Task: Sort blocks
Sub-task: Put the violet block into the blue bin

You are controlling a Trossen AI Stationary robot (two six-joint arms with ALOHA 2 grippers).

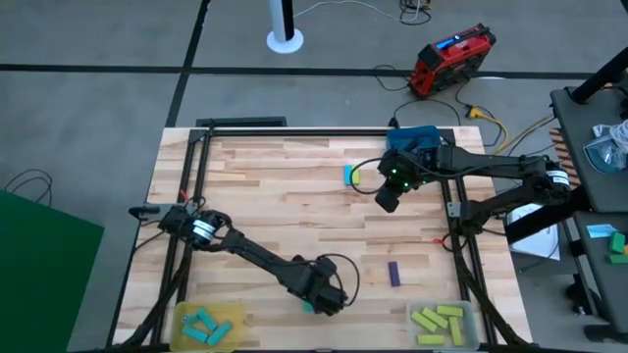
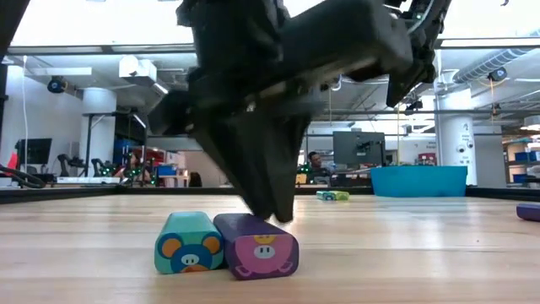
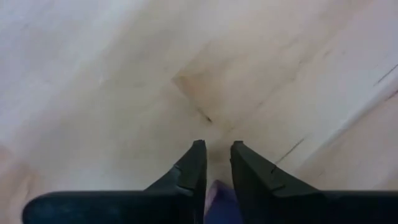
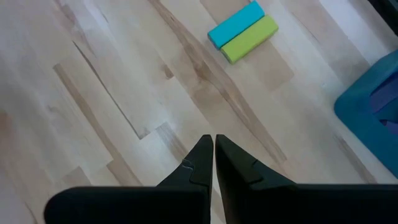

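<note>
A dark purple block [image 2: 257, 247] lies flat on the table near the front edge, side by side with a cyan block [image 2: 190, 243] [image 1: 307, 307]. My left gripper [image 1: 329, 296] [image 3: 216, 146] is down over the purple block, its fingers close together with purple showing between them. My right gripper [image 1: 387, 201] [image 4: 214, 138] hangs shut above bare table at the far right, apart from a cyan and yellow-green pair of blocks [image 4: 242, 31] [image 1: 350, 175]. My left gripper has the purple block [image 3: 217, 196] just below its two fingers, which come down from above at a slant. The block shows only back between the fingers, not at their tips. It lies flat on the table [image 2: 253, 270] against the cyan block.
A yellow tray [image 1: 182, 316] with cyan blocks stands at the near left, and a clear tray [image 1: 471, 312] with yellow-green blocks at the near right. A blue tray [image 1: 412, 137] sits at the far right. Another purple block [image 1: 393, 273] lies loose near the clear tray.
</note>
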